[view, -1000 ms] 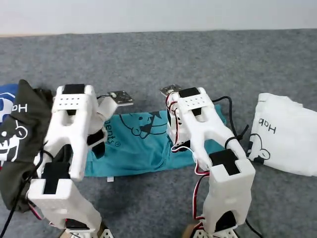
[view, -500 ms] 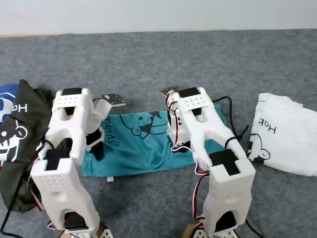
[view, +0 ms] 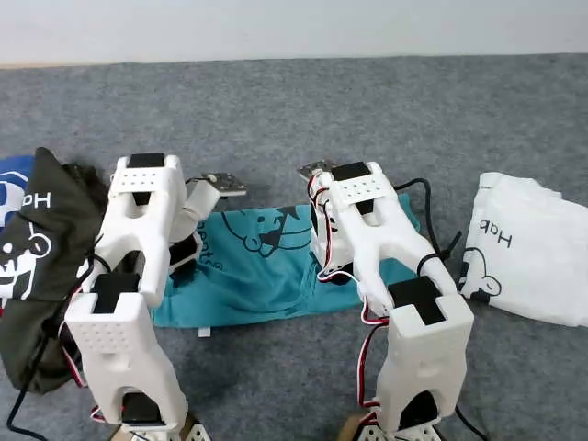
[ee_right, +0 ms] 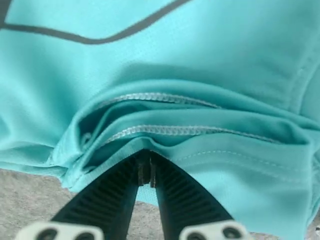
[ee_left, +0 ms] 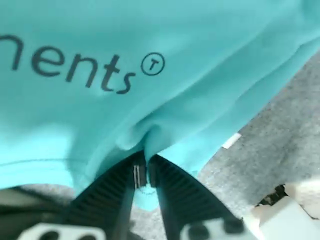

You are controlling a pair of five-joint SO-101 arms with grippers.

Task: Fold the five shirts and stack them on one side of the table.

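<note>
A teal shirt (view: 257,262) with black print lies partly folded between the two arms on the grey table. My left gripper (ee_left: 145,172) is shut on a pinch of the teal shirt (ee_left: 150,75) near its printed letters, at the shirt's left end. My right gripper (ee_right: 146,167) is shut on the hemmed edge of the teal shirt (ee_right: 200,100) at its right end. In the high view both arm bodies cover their grippers. A folded white shirt (view: 528,243) lies at the right.
A dark olive shirt (view: 41,248) lies heaped over a blue shirt (view: 11,184) at the table's left edge, close to the left arm (view: 138,248). The right arm (view: 386,248) has cables trailing beside it. Grey table (view: 294,110) stretches behind the arms.
The left arm has lowered its gripper slightly and shut it on the teal shirt's left end. The right arm has kept still.
</note>
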